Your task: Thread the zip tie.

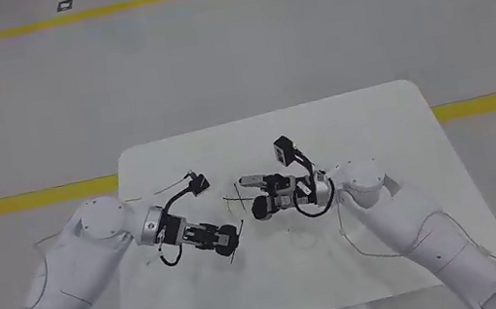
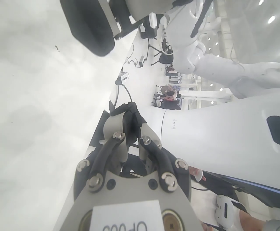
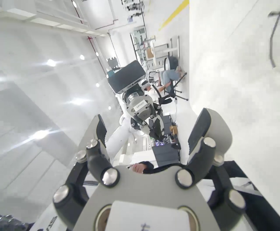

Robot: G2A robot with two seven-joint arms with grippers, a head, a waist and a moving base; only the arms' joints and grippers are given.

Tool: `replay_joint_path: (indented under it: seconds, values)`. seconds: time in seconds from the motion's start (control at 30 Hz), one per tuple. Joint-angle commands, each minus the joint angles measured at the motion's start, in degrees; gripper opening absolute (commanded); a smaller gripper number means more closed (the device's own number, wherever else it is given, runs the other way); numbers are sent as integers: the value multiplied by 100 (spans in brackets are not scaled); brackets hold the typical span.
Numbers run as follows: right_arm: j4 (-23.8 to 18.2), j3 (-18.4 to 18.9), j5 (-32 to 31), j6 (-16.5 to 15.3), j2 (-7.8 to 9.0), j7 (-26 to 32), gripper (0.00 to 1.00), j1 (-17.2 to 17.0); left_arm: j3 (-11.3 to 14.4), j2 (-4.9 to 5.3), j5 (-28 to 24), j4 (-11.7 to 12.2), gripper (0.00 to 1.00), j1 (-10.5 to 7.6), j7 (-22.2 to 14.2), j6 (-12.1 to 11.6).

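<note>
Nearest the robot, the left gripper (image 2: 131,109) has its fingers pressed together on the zip tie (image 2: 125,90). The tie is a thin black strap that curves out past the fingertips to what looks like a small blocky head. A short length also projects on the other side of the grip, above the white table (image 1: 371,124). Just beyond, facing it tip to tip but apart, the right gripper (image 3: 152,116) hangs with fingers spread wide, holding nothing. Farther still, a second black strap (image 1: 235,197) lies on the table just beside that gripper. The tie is judged very light, springy rather than limp, and smooth enough to slip or twist between pads. The free tail is best pinched close to its tip, flat faces against the pads, so that it points true at the head's slot.
</note>
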Motion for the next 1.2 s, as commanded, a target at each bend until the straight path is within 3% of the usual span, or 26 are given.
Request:
replay_joint_path:
  seconds: [0.0,0.1,0.33,0.43,0.53,0.77,1.07,1.1,1.13,1.17]
  values:
    - [223,-154,211,11,-54,219,100,125,-117,-6,-131,-30,0,99,-1,0]
    - [443,-327,483,-22,-118,583,100,238,-216,-13,-228,-60,0,221,-1,0]
    - [437,-330,495,-24,-120,563,100,223,-231,-9,-116,-83,0,217,-1,0]
    - [521,-413,525,64,-130,573,100,146,-208,-18,-82,-94,0,279,232,0]
    - [677,-437,845,188,-157,689,100,122,-227,-3,-92,-42,0,318,241,21]
    - [694,-441,856,210,-159,691,100,122,-266,19,-55,-10,0,354,222,0]
    - [559,-293,808,-125,-120,445,100,-77,-266,19,-55,-10,0,354,222,0]
    - [543,-272,813,-141,-114,439,91,-102,-266,19,-55,-10,0,354,222,0]
    - [524,-265,814,-151,-110,457,64,-115,-266,19,-55,-10,0,354,222,0]
    - [513,-261,805,-158,-105,482,49,-124,-266,19,-55,-10,0,354,222,0]
